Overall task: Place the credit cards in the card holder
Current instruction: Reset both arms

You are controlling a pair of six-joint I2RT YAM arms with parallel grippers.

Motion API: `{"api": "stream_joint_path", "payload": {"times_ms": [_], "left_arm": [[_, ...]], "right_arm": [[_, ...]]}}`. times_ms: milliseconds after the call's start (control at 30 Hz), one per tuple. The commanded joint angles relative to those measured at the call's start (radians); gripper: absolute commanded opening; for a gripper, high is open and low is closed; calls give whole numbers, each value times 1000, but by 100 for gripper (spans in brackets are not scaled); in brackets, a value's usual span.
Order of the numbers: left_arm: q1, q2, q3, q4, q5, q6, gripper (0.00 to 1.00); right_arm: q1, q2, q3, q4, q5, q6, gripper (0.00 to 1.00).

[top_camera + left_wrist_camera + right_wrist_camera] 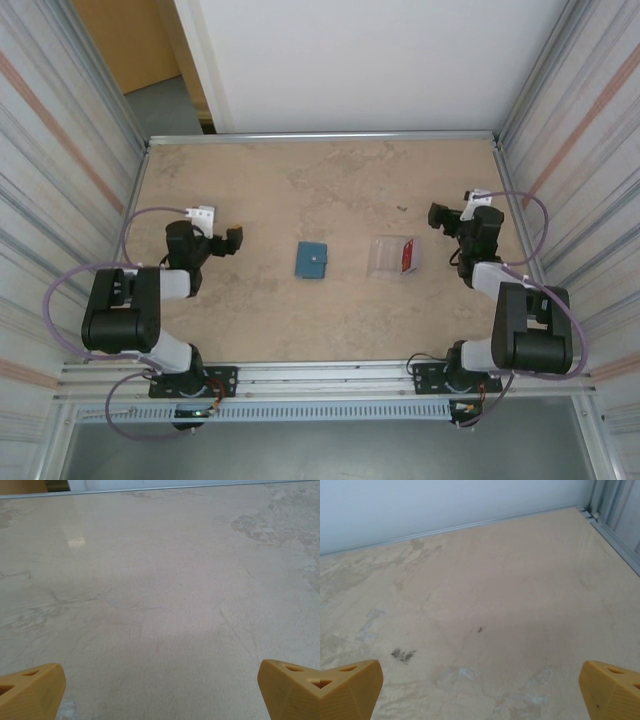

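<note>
1. Top view: left gripper (232, 240) sits left of holder (311, 259), right gripper (440, 215) well right of it; neither holds anything. Holder lies closed on table (300, 180). Red cards (407, 256) sit in clear case (383, 258), just right of holder.
2. Left wrist: fingers (30, 690) spread wide, nothing between.
3. Right wrist: fingers (350, 690) spread wide, nothing between.

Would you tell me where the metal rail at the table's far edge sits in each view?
Top external: the rail runs level across the upper part of the picture.
Left wrist: the rail lies along the very top, nearly level.
Right wrist: the rail slants across the upper part, rising to the right.
Shared landmark: the white wall directly behind it.
</note>
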Motion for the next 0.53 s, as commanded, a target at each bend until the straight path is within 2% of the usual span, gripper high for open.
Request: {"api": "stream_joint_path", "payload": {"times_ms": [0,500], "left_arm": [[-2,-6,-6,31,-31,0,99],[-15,-6,-2,31,-83,-5,99]], "right_arm": [[31,7,24,19,33,-47,99],[33,-52,-27,14,31,-47,99]]}}
